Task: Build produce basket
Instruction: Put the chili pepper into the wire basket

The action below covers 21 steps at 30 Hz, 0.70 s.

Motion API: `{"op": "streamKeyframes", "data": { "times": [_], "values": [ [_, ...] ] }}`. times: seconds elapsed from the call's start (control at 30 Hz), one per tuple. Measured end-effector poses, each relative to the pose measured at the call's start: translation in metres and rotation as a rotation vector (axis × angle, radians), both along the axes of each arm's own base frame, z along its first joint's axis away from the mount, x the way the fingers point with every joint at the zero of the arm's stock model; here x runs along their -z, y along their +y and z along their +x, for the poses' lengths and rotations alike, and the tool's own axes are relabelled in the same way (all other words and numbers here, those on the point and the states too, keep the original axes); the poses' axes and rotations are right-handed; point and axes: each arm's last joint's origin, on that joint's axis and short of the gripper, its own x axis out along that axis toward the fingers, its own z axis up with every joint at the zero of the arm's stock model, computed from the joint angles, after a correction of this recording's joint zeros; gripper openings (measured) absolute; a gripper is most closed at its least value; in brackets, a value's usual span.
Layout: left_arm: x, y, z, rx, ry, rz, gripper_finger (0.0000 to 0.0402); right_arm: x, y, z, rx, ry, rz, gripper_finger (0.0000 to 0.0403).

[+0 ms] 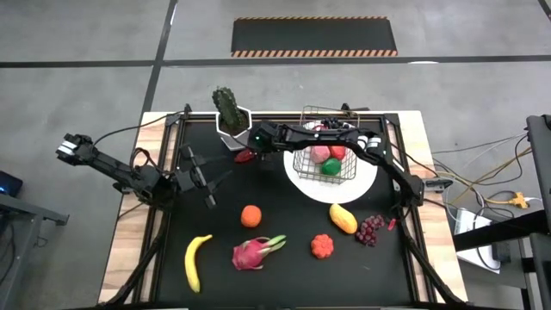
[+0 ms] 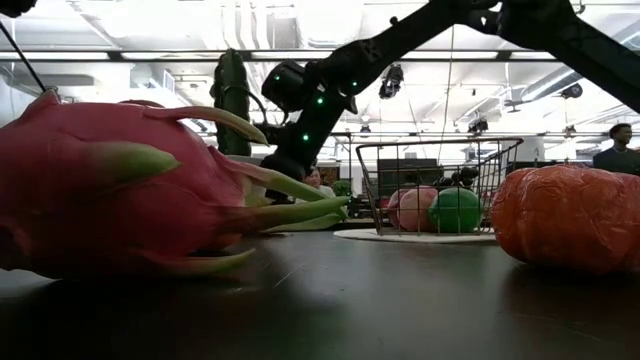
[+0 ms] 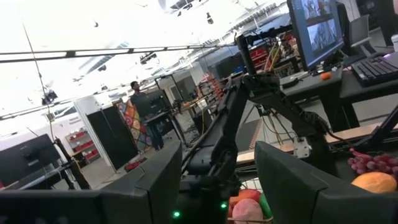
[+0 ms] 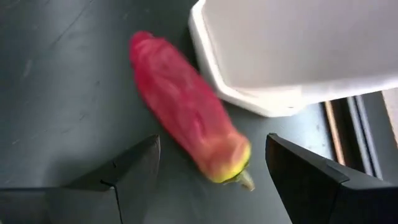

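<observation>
Jaws apart over one red pepper [image 4: 186, 109]

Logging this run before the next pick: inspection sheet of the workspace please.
Surface: black mat on a wooden table.
Job's things: basket on white plate, holding pink and green fruit; banana, dragon fruit, orange, mango, grapes, pomegranate loose; red pepper beside the pot.
Clutter: cactus in white pot.
Grippers: right gripper open over the pepper; left gripper open, empty, waiting.
Cables: bundle right of the table.
Surroundings: person behind, monitors.
</observation>
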Motion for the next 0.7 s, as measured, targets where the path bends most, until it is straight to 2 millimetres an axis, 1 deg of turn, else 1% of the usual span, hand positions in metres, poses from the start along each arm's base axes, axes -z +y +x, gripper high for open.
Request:
{"op": "streamKeyframes", "data": {
  "times": [0.1, 0.23, 0.3, 0.5, 0.7],
  "values": [
    [0.0, 0.0, 0.0, 0.0, 0.001, 0.001, 0.0185, 0.001, -0.006, -0.001, 0.006, -0.009, 0.005, 0.0276],
    [0.0, 0.0, 0.0, 0.0, 0.0, 0.001, 0.0185, 0.003, -0.014, -0.003, 0.001, -0.032, 0.066, 0.0273],
    [0.0, 0.0, 0.0, -0.001, 0.0, 0.001, 0.0185, 0.006, -0.017, -0.003, 0.007, -0.035, 0.071, 0.027],
    [-0.001, 0.0, -0.001, -0.001, -0.004, -0.001, 0.0185, 0.024, -0.019, -0.002, 0.0, 0.003, 0.077, 0.0258],
    [-0.001, 0.0, -0.001, -0.001, -0.004, -0.001, 0.0185, 0.033, -0.019, -0.001, -0.019, 0.02, 0.083, 0.0251]
  ]
}}
